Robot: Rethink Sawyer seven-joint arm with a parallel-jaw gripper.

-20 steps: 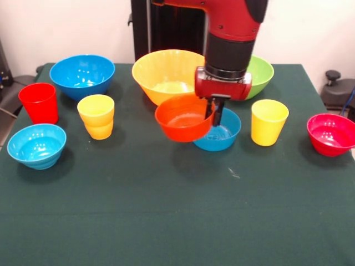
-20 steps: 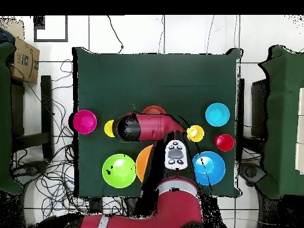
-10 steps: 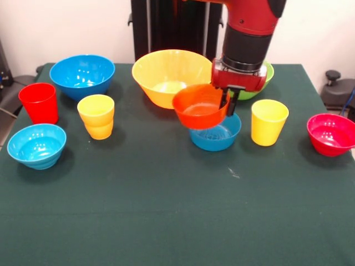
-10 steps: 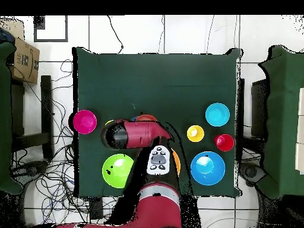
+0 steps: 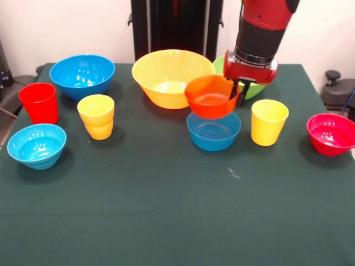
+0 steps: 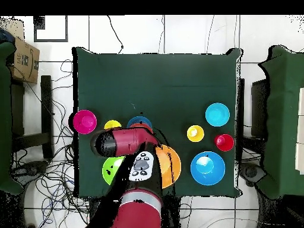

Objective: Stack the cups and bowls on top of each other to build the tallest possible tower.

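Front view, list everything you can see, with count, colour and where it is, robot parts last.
Large bowl: one, yellow-orange, far centre.
Medium bowls: two, blue far left, lime green behind the arm.
Small bowls: four, light-blue near left, blue centre, crimson right, orange-red held in the air.
Cups: one red left, one yellow right, one yellow-orange left of centre.
Tablecloth: one, dark green.
Arm: one, red and black.
Hand: one, gripping the orange-red bowl's rim.

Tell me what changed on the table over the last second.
The pincer, shut on the orange-red bowl, carried it toward the back and the picture's right in the front view, over the small blue bowl and closer to the lime green bowl. Grip unchanged; the other bowls and cups stayed put.
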